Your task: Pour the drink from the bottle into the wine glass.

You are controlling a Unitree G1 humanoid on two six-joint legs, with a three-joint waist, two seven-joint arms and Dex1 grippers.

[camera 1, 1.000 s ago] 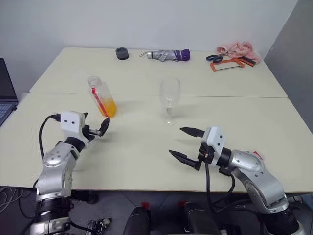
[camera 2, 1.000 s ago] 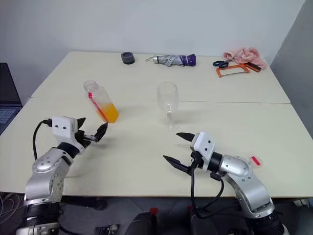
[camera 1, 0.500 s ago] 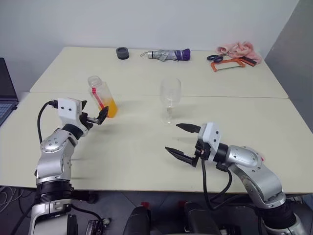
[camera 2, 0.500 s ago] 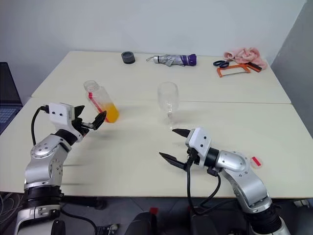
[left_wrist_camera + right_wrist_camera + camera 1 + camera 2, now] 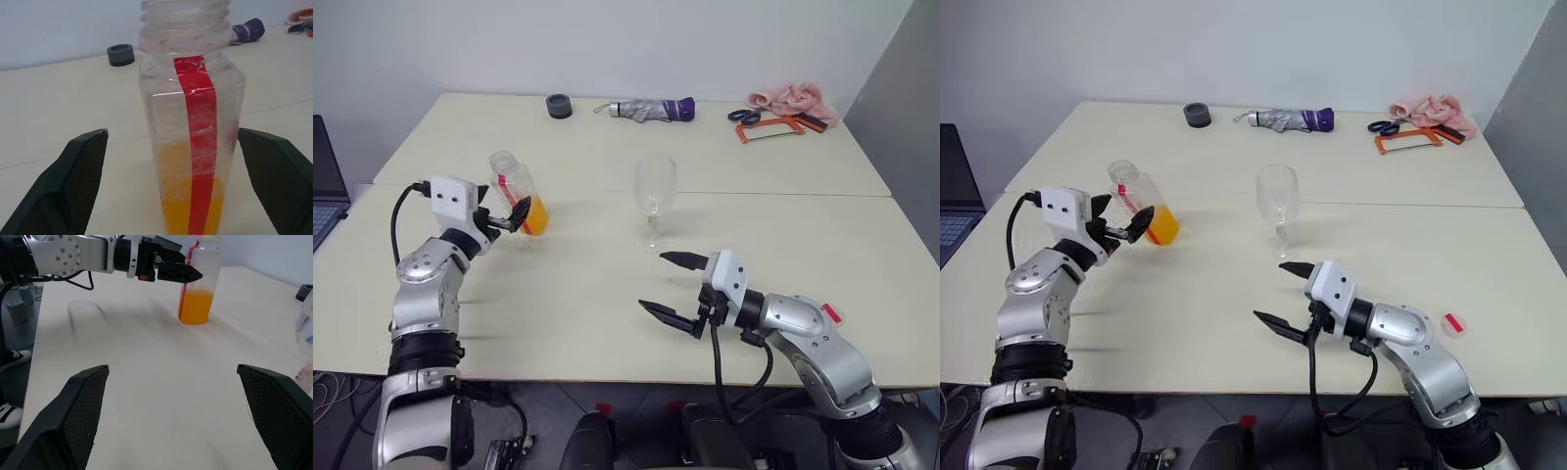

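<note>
I see the bottle standing on the table, left of the wine glass. My left claw is released around it; the right claw is released too.

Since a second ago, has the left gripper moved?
Yes. The left gripper has moved up the picture toward the bottle, which stands where it was on the table; its open jaws now flank the bottle.

Bottle base cut off by picture's edge.
</note>
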